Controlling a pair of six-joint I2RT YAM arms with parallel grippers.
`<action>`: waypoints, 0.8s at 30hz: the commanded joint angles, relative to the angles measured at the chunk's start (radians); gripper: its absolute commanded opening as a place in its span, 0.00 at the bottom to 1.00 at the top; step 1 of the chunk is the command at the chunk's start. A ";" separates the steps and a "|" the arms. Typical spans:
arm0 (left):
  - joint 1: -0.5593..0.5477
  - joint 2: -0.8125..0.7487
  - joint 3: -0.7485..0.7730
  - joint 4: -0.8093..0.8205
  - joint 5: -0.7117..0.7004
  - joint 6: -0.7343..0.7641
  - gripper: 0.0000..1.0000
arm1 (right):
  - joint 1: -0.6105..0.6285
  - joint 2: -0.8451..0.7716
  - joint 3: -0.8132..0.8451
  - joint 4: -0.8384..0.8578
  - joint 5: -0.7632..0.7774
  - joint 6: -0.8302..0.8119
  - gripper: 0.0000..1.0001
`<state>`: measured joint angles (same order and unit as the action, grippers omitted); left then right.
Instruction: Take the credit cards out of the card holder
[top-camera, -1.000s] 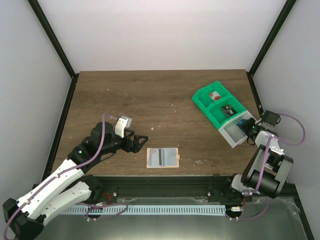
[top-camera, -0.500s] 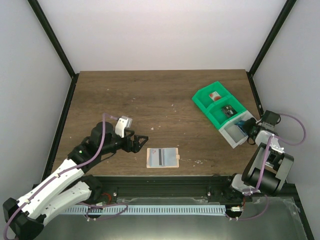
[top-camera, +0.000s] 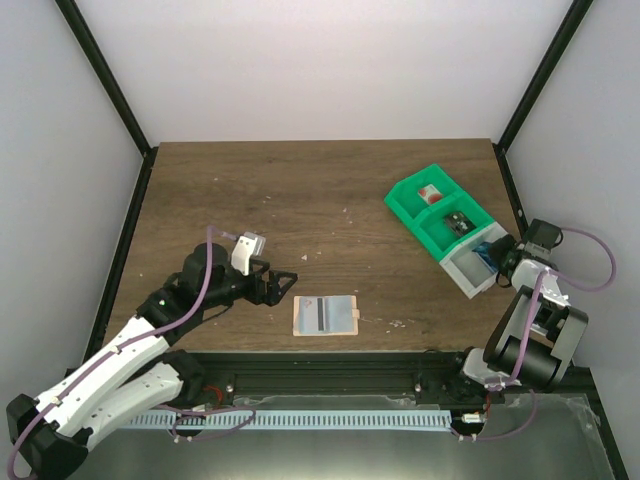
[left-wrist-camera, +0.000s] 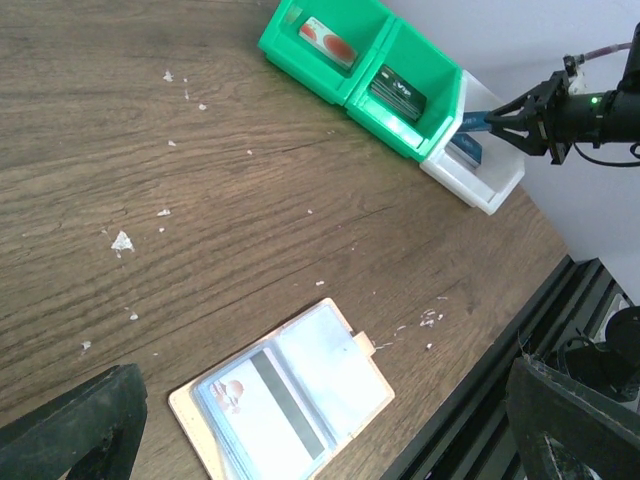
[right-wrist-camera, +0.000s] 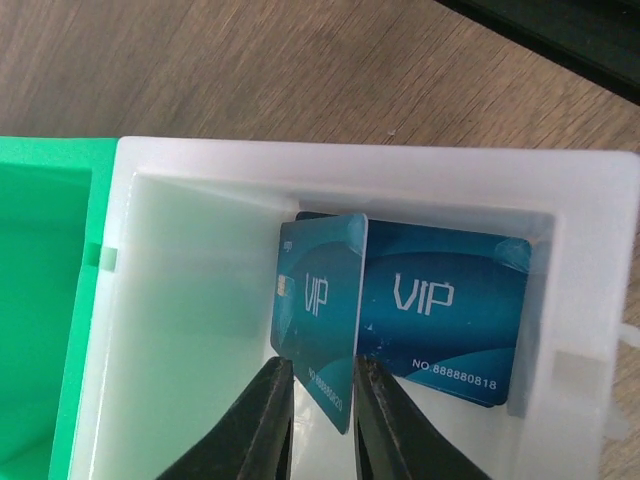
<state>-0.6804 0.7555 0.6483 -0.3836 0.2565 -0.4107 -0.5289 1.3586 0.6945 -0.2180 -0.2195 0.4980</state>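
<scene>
The tan card holder (top-camera: 325, 315) lies open near the table's front edge. In the left wrist view the card holder (left-wrist-camera: 355, 350) has a pale card with a dark stripe (left-wrist-camera: 262, 405) in its left pocket. My left gripper (top-camera: 281, 285) is open wide and empty, just left of and above the holder. My right gripper (right-wrist-camera: 322, 410) is opening around a dark blue VIP card (right-wrist-camera: 318, 310) that stands on edge inside the white compartment (right-wrist-camera: 190, 260). A second blue VIP card (right-wrist-camera: 445, 315) lies flat in that compartment.
The green-and-white compartment tray (top-camera: 408, 196) stands at the right of the table, with small items in its two green bins. My right gripper (top-camera: 498, 258) is at its white end bin. The table's front edge and a black rail (left-wrist-camera: 470, 420) are close to the holder.
My right wrist has shifted very slightly at the white compartment. The left arm and the card holder have not moved.
</scene>
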 joint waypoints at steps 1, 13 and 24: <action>0.001 0.002 -0.006 0.021 0.018 0.013 1.00 | -0.014 -0.012 0.041 -0.069 0.047 0.034 0.20; 0.002 0.004 -0.007 0.021 0.016 0.013 1.00 | -0.014 -0.074 0.035 -0.100 0.047 0.137 0.25; 0.002 0.016 -0.006 0.018 -0.009 0.009 1.00 | 0.043 -0.155 0.056 -0.111 -0.139 0.083 0.28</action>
<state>-0.6804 0.7624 0.6483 -0.3832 0.2577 -0.4107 -0.5205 1.2396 0.7082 -0.3145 -0.2520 0.6167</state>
